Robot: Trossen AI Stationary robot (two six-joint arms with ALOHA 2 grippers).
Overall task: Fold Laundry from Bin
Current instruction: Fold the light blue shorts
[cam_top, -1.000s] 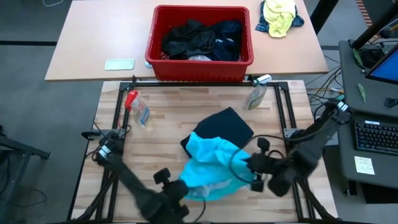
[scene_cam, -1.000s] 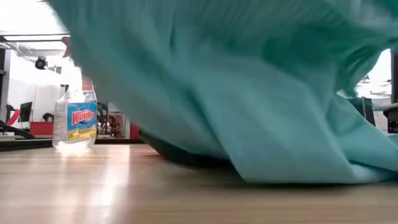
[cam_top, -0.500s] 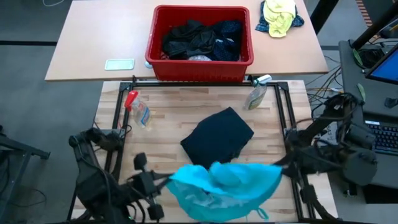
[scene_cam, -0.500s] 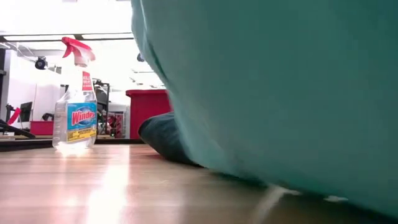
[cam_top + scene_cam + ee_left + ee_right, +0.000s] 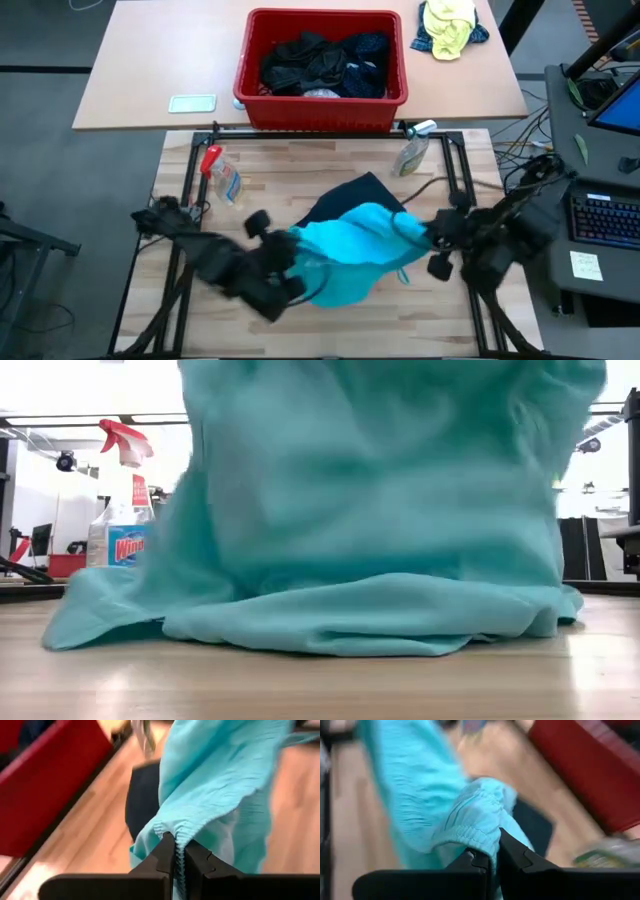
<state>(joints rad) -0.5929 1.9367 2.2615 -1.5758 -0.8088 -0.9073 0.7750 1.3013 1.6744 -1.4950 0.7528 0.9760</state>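
Note:
A bright turquoise garment [image 5: 350, 255] hangs between my two grippers over the middle of the wooden table. Its lower edge [image 5: 350, 630] lies on the tabletop. My left gripper [image 5: 292, 243] is shut on its left end and my right gripper [image 5: 425, 232] is shut on its right end. A dark folded garment [image 5: 362, 192] lies flat on the table, partly under the turquoise one. The red bin [image 5: 322, 100] stands on the far table with dark laundry [image 5: 320, 62] piled inside it. My left gripper pinches a gathered, ribbed edge of the turquoise garment [image 5: 175, 832] between its two fingers [image 5: 162, 852], slanting down from the table's left. The cloth spreads away and hangs below. My right gripper pinches another gathered edge [image 5: 477, 834] between its fingers [image 5: 512, 851], slanting down from the right. The cloth between the grippers sags, and its lower part rests on the table.
Two spray bottles stand on the far part of the wooden table, one at the left [image 5: 222, 178] and one at the right [image 5: 410, 153]. A yellow-and-blue cloth bundle [image 5: 450, 25] and a flat pale object [image 5: 192, 102] lie on the far table. A black frame [image 5: 190, 190] edges the table.
Both grippers have drawn apart near the table's near edge, spreading the turquoise garment out from a heap. They have then risen and gone toward the far edge. The garment now drapes partly over the dark one, with its lower edge trailing on the table.

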